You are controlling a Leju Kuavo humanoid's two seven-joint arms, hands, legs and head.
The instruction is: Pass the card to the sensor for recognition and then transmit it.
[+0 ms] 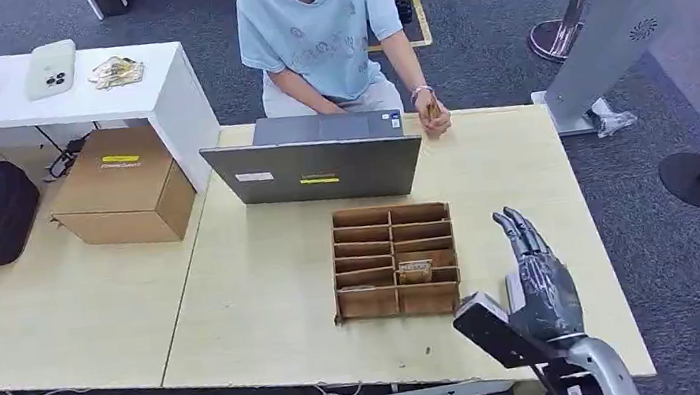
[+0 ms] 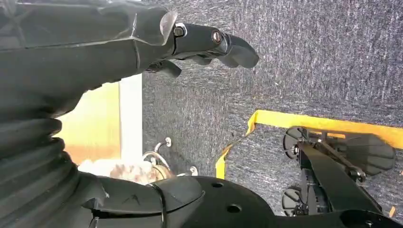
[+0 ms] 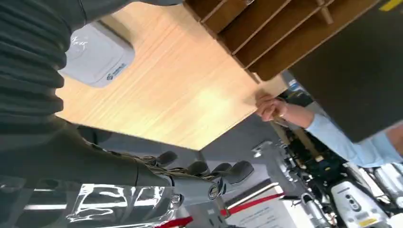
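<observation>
right robot hand (image 1: 541,280) is up over the surface (image 1: 268,298), fingers straight and apart, holding nothing, just beside the right wall of the wooden compartment box (image 1: 395,260). card (image 1: 415,270) looks to be lying flat in the box's right column, second cell from the near edge, so roughly 9 o'clock from the robot hand and close; its long axis seems to run 3–9 o'clock, but it's too small to be sure. white sensor pad (image 3: 97,54) shows in the right wrist view on the surface near the wrist; the robot hand covers most of it in the head view, leaving its pale left edge in sight. left robot hand (image 2: 209,45) hangs over the carpet, fingers loosely curled on nothing, so the right one is clearly nearer. likely next: reach across the box wall and down into a narrow cell; dividers leave little finger room. laptop (image 1: 317,166) at 12 o'clock of the box, person's hand (image 1: 433,117) at the far edge. open surface lies at 12 o'clock of the robot hand; the right edge is close at 3.
</observation>
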